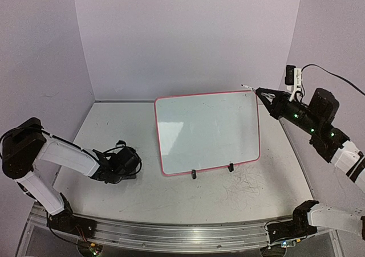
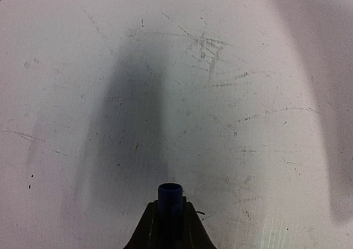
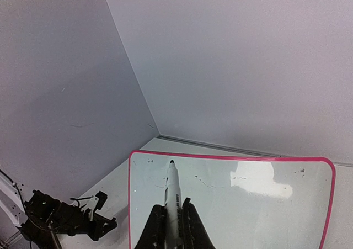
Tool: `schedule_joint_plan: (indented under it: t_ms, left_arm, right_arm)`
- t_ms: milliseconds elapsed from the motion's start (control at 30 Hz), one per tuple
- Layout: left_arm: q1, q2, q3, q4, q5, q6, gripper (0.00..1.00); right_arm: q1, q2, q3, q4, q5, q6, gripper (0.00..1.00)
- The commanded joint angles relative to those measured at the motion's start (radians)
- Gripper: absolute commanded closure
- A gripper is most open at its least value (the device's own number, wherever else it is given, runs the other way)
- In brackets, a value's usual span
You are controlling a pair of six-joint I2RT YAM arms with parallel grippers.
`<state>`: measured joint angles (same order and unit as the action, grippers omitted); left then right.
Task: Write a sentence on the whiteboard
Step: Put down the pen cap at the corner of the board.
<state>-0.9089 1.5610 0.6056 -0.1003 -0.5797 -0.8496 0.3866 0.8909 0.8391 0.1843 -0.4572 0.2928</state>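
The whiteboard (image 1: 208,131) with its red-pink rim lies in the middle of the table and also shows in the right wrist view (image 3: 248,210). No blue sentence shows on it, only a few small faint marks. My right gripper (image 1: 264,96) is shut on a white marker (image 1: 254,90) and holds it in the air by the board's far right corner. In the right wrist view the marker (image 3: 173,185) points out from the gripper (image 3: 172,205) over the board. My left gripper (image 1: 130,164) is low over the table left of the board, shut on a blue cap (image 2: 170,196).
Grey scratchy scribbles mark the tabletop in front of the board (image 1: 245,186) and under the left gripper (image 2: 204,47). Two black clip feet (image 1: 194,174) sit on the board's near edge. Walls close the table at the back and both sides.
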Motion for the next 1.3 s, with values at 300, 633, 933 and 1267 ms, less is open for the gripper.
schedule_joint_plan:
  t_ms: [300,633,933,1267]
  left_arm:
    - [-0.001,0.059,0.003,0.028,-0.012,-0.036,0.83]
    - [-0.001,0.016,-0.002,0.026,-0.007,-0.015,0.71]
    - [0.013,-0.234,0.023,-0.056,0.016,0.052,0.49]
    - [0.245,-0.469,0.155,-0.078,0.386,0.29,0.14]
  right_arm:
    - [-0.001,0.003,0.009,0.008,-0.035,0.008,1.0]
    - [-0.001,0.0,0.005,-0.008,-0.035,0.012,1.0]
    - [0.0,0.008,0.014,-0.131,0.135,-0.026,1.0]
    - [0.001,0.017,0.0,-0.156,0.168,-0.054,1.0]
